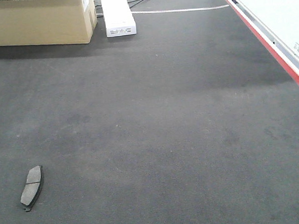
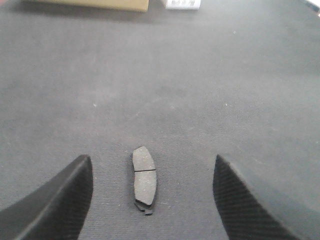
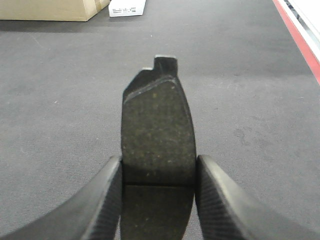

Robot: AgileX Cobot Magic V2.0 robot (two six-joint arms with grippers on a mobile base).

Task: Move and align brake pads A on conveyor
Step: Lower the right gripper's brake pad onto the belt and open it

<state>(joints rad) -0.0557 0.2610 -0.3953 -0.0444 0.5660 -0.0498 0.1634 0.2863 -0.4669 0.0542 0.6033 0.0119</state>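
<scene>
Closest to the camera, in the right wrist view, is the held brake pad (image 3: 157, 125). It is dark and speckled and stands on end, with a small tab at 12 o'clock. The right end effector (image 3: 158, 167) pinches it. One black finger (image 3: 107, 200) presses each side, at 9 and 3 o'clock, close to the thin groove across the pad's middle. The conveyor (image 3: 240, 100), a dark grey belt, shows behind it. The pad's low end hangs clear of the belt.

The left end effector (image 2: 152, 165) is spread wide and holds nothing. Its two black fingers (image 2: 60, 200) sit at 8 and 4 o'clock in the left wrist view, well apart. Between them, touching neither, the lying brake pad (image 2: 144, 175) rests flat on the belt. Its long side runs from 12 to 6 o'clock.

In the front view this pad lies at 8 o'clock. A cardboard box (image 1: 37, 20) sits at 11 o'clock at the far end of the belt. A long white box (image 1: 117, 12) is just beside it at 12 o'clock. Both are well apart from the pad. A red strip (image 1: 267, 44) runs along the belt's edge from 1 to 3 o'clock, with a white panel (image 1: 275, 3) beyond it.
</scene>
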